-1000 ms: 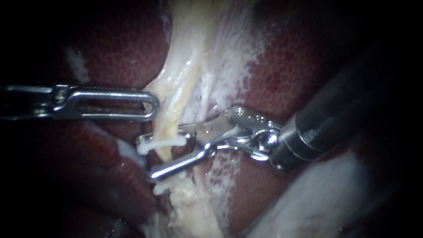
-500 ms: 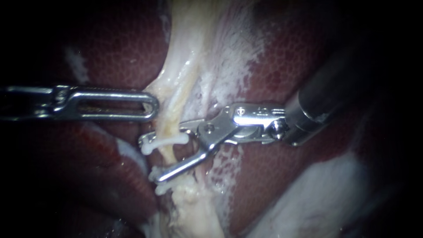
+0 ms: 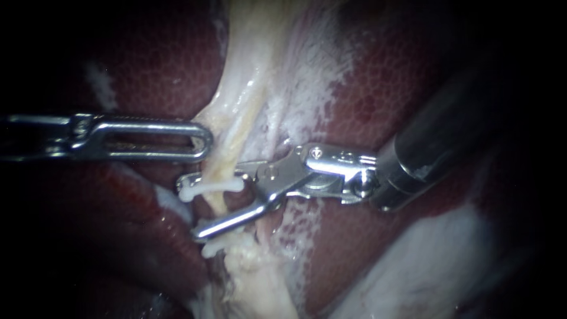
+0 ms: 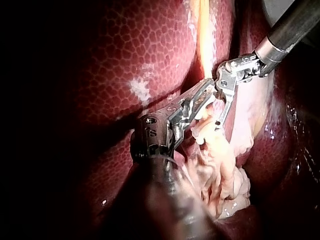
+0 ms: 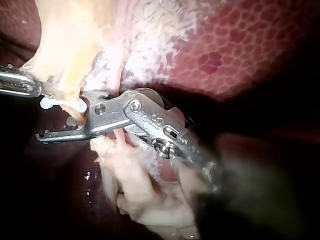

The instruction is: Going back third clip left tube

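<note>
A pale yellow tube [image 3: 220, 204] runs down the middle of the endoscope view between lobes of dark red liver [image 3: 147, 65]. My right instrument [image 3: 192, 207] reaches in from the right with its jaws open and straddling the tube. A white clip [image 3: 212, 187] crosses the tube along the upper jaw. A second white clip [image 3: 215, 245] sits just below the lower jaw. My left instrument [image 3: 198, 142] lies level from the left, its slotted jaws shut on the pale tissue edge beside the tube. In the right wrist view my right instrument [image 5: 47, 120] stands open by the clip [image 5: 60, 104].
White frayed tissue [image 3: 307, 88] spreads over the liver to the right of the tube. A lump of pale fatty tissue [image 3: 260, 283] hangs below the clips. A whitish mass [image 3: 425, 266] lies at the lower right under the right shaft [image 3: 437, 147].
The right instrument's shaft has swung upward and its wrist has levelled out. Its open jaws shifted slightly left and up around the tube. The left instrument has stayed put.
</note>
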